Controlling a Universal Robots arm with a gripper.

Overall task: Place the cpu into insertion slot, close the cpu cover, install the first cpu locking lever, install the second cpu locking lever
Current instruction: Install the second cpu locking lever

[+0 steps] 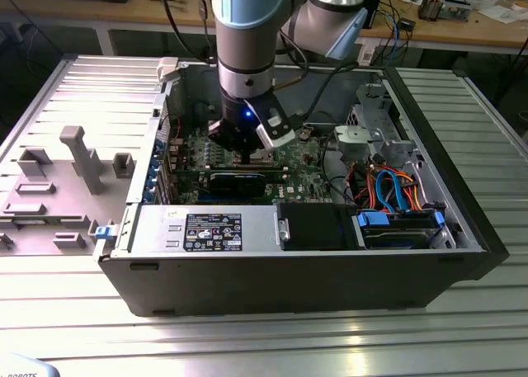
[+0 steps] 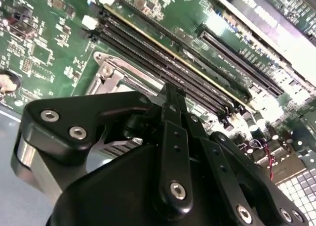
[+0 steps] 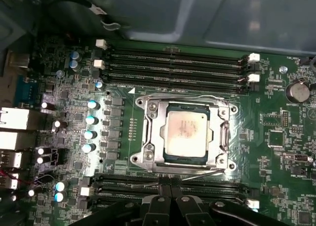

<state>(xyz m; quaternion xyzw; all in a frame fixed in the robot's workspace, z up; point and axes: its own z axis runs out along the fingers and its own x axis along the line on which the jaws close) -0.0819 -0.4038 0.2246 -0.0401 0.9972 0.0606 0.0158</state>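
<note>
In the first wrist view the cpu [image 3: 183,133], a square chip with a dull silver top, lies in the insertion slot [image 3: 143,158] on the green board. The cpu cover [image 3: 151,131], a silvery frame, lies flat around the chip. One thin wire lever [image 3: 197,98] runs along the cover's side by the memory slots. Another lever [image 3: 200,175] lies slightly slanted on the opposite side, close to my fingertips. My gripper [image 3: 169,187] is shut with nothing visible between its fingers, just off that edge of the socket. The gripper [image 2: 169,90] also appears over a socket corner [image 2: 106,70], and low inside the case [image 1: 247,156].
Long memory slots [image 3: 173,67] flank the socket on two sides. A long black card with a green stripe [image 1: 239,179] lies beside the gripper. The power supply box [image 1: 213,231], a drive bay with blue and orange cables [image 1: 396,191] and the case walls [image 1: 437,138] close in the board.
</note>
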